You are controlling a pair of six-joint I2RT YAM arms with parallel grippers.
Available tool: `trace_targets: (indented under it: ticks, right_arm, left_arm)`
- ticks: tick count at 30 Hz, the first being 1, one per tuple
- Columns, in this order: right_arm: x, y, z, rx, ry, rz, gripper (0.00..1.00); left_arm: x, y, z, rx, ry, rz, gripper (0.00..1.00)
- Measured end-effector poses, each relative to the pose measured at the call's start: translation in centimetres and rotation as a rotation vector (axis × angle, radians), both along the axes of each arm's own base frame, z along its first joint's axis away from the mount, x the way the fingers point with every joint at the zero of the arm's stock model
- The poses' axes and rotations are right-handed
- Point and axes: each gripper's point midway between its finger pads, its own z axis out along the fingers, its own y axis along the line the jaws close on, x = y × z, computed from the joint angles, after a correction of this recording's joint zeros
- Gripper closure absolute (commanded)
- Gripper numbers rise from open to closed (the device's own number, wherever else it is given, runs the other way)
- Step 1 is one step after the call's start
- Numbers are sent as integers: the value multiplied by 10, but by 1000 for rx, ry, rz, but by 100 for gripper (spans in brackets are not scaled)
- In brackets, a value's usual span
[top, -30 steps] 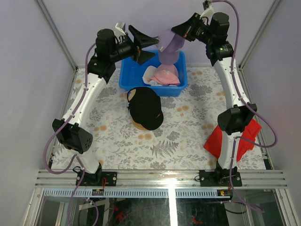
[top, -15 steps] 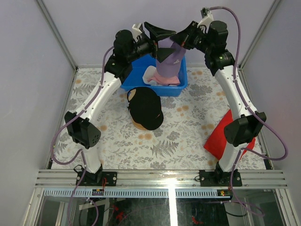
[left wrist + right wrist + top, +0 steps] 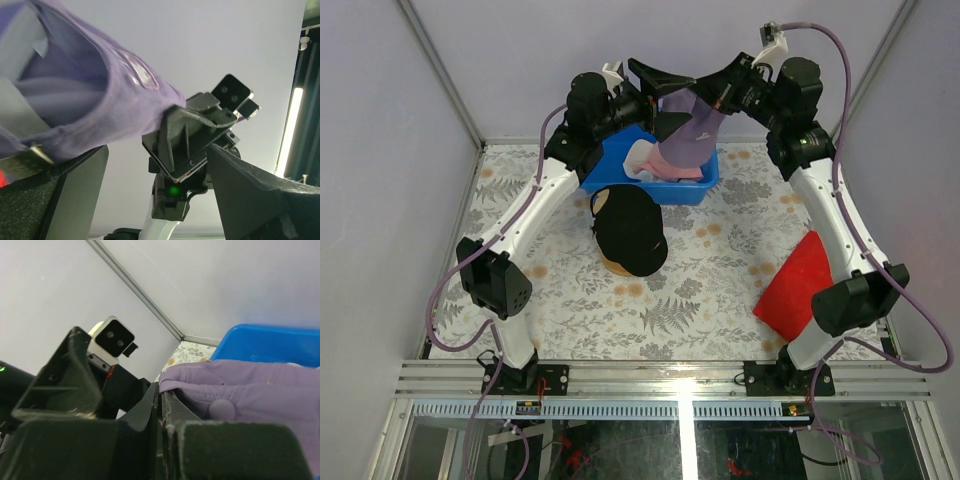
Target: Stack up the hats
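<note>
no legible text anywhere, only a blurred, unreadable pale mark [image 3: 135, 72] on the lavender cap [image 3: 85, 92]

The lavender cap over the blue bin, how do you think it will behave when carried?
Probably floppy: the lavender cap hangs drooping from the right gripper, jaws shut on its edge. Likely light, since a thin pinch holds it. It could swing and brush the blue bin below.

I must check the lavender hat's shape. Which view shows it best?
The top external view: the lavender hat hangs nearly whole above the blue bin. The left wrist view shows only close fabric; the right wrist view only its crown.
</note>
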Motion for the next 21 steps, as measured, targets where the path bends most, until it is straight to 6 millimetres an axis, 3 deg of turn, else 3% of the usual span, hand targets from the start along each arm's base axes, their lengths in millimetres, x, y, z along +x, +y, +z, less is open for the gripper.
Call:
trace_targets:
  ticks: [9,18,21]
  right_arm:
    - [-25,-1,21,35,-60,40,100]
    - [-49,11,-1,30,-66,169,100]
    - [-56,14,-5,32,-80,207,100]
  left_arm:
    - [7,9,-3,21,-13,38,20]
    - [7,9,-10,43,2,40,20]
    - [7,9,-10,45,3,38,29]
